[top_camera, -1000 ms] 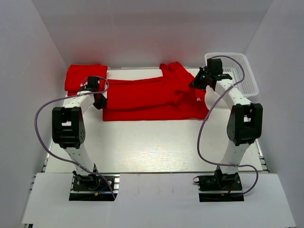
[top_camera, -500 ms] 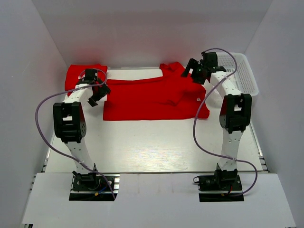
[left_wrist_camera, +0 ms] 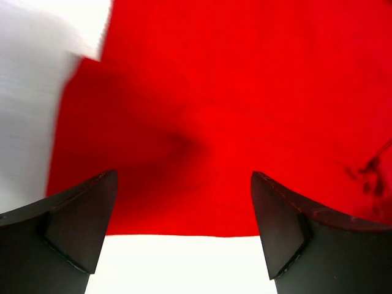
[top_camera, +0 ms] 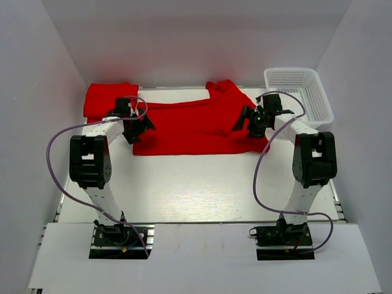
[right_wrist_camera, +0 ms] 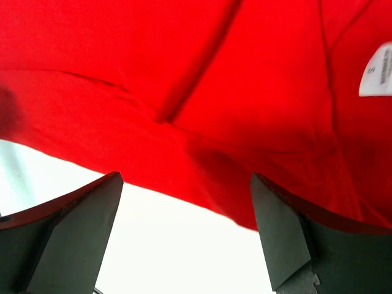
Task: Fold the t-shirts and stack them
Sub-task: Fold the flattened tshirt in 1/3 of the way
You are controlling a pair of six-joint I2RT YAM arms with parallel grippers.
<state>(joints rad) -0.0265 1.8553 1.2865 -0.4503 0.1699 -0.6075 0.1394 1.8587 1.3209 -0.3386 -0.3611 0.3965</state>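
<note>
A red t-shirt [top_camera: 196, 125] lies spread across the back half of the white table, partly folded lengthwise, a white size label [right_wrist_camera: 375, 78] showing near its collar. A second red t-shirt [top_camera: 107, 98] lies folded at the back left. My left gripper [top_camera: 142, 124] hangs open over the spread shirt's left end; its wrist view shows red cloth [left_wrist_camera: 245, 110] and the near hem between empty fingers. Over the shirt's right end my right gripper [top_camera: 245, 119] stands open, with only the cloth's edge [right_wrist_camera: 202, 159] below its fingers.
A white mesh basket [top_camera: 299, 92] stands at the back right corner. White walls close in the table on three sides. Bare white tabletop [top_camera: 196, 184] stretches between the shirt's near hem and the arm bases.
Both grippers have opened and let go of the cloth. They rose toward the back, then came down over the shirt's two ends, each shifted inward. The shirt now lies flatter.
</note>
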